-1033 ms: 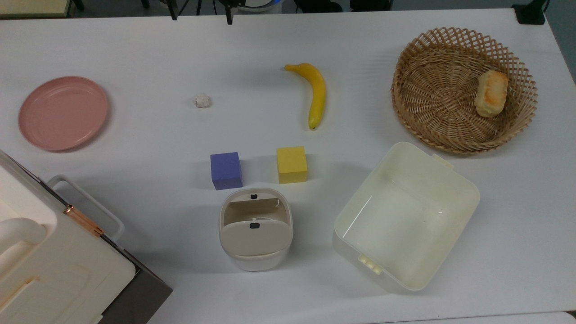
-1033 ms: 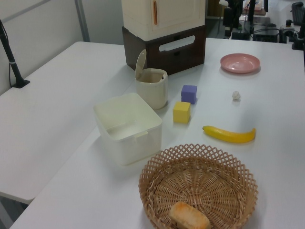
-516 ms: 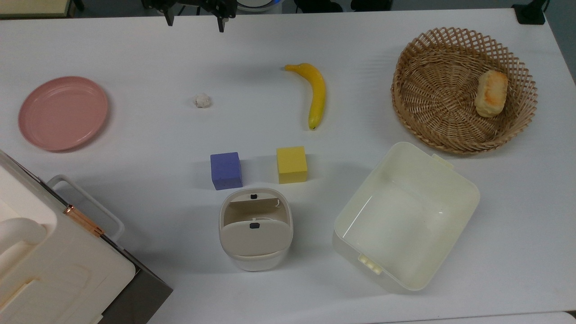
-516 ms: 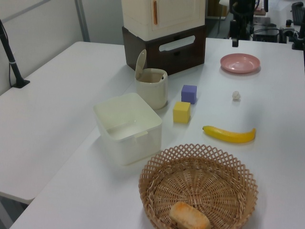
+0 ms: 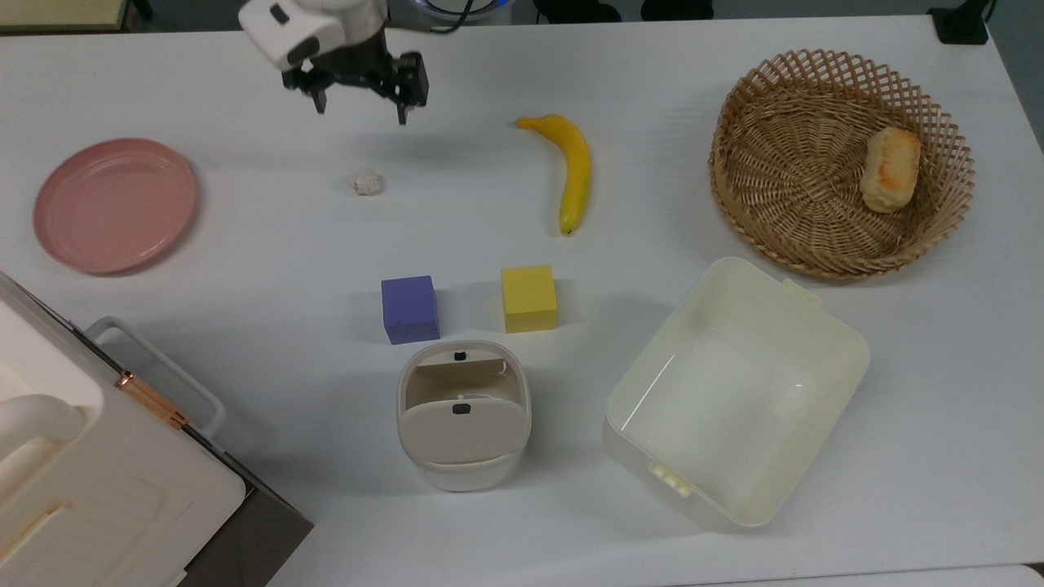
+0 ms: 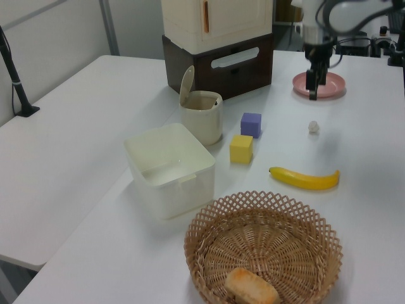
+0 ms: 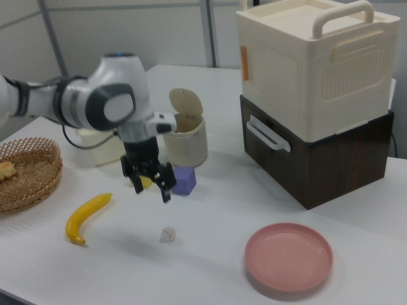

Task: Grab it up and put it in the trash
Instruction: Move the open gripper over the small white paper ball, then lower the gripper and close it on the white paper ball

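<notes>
Off-white and crumpled, the paper wad (image 5: 367, 182) is a small roundish lump, much smaller than the blue cube (image 5: 409, 309) or the yellow cube (image 5: 528, 298). It lies alone on the white worktop (image 5: 269, 236), between the pink plate (image 5: 114, 204) and the banana (image 5: 570, 169) in the top view, well apart from both. Its folds are too fine to make out. The hand (image 5: 360, 104) hangs above the worktop, near the wad but not touching it, its two black fingers (image 5: 402, 107) spread wide and holding nothing. In the right view the hand (image 7: 151, 186) sits above and to the right view's left of the wad (image 7: 167, 234). The beige bin (image 5: 463, 413) stands just beside the blue cube, its flap lid tipped up in the left view, so the inside is partly hidden. The arm's upper part is cut off at the top view's edge.
</notes>
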Available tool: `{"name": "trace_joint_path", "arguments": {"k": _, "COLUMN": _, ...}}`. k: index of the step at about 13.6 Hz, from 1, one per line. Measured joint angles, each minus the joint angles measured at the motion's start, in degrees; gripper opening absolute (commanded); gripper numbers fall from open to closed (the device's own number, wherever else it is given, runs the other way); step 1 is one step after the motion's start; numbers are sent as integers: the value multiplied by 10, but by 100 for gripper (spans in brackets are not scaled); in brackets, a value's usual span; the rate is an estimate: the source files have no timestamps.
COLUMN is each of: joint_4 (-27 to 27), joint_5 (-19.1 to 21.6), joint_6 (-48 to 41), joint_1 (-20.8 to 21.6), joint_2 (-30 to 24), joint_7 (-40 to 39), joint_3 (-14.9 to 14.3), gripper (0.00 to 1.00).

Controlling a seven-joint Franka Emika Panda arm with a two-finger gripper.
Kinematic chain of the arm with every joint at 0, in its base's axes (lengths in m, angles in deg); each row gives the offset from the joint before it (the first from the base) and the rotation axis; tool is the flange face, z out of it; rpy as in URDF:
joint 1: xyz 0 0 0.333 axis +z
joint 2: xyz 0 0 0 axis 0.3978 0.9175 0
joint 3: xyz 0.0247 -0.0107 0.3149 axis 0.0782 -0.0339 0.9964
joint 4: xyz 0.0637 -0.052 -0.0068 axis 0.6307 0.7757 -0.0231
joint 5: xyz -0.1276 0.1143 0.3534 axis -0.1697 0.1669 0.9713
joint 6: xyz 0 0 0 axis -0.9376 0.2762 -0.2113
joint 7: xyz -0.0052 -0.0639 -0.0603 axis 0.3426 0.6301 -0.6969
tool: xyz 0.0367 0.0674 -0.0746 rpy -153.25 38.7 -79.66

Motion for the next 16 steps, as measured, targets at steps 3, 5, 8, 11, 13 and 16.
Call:
{"name": "trace_joint_path", "arguments": {"k": 3, "joint_4": 24, "joint_5": -6, "joint_6": 52, "joint_1": -7, "joint_2": 36, "joint_7": -1, "joint_3": 0, "gripper": 100}}
{"name": "trace_joint_path", "arguments": {"k": 5, "joint_4": 40, "joint_5": -12, "joint_6": 92, "joint_1": -7, "joint_2": 56, "joint_7": -1, "joint_3": 0, "gripper": 100}}
{"name": "trace_joint_path", "arguments": {"k": 8, "joint_4": 52, "joint_5": -16, "joint_6": 119, "joint_1": -7, "joint_2": 73, "joint_7": -1, "joint_3": 0, "gripper": 88}}
{"name": "trace_joint_path", "arguments": {"k": 11, "joint_4": 53, "joint_5": -30, "joint_6": 119, "joint_1": -17, "joint_2": 77, "joint_7": -1, "joint_3": 0, "gripper": 77}}
{"name": "trace_joint_path", "arguments": {"k": 13, "joint_4": 53, "joint_5": -33, "joint_6": 119, "joint_1": -22, "joint_2": 78, "joint_7": -2, "joint_3": 0, "gripper": 75}}
{"name": "trace_joint_path", "arguments": {"k": 16, "joint_4": 54, "joint_5": -33, "joint_6": 119, "joint_1": -22, "joint_2": 84, "joint_7": -3, "joint_3": 0, "gripper": 69}}
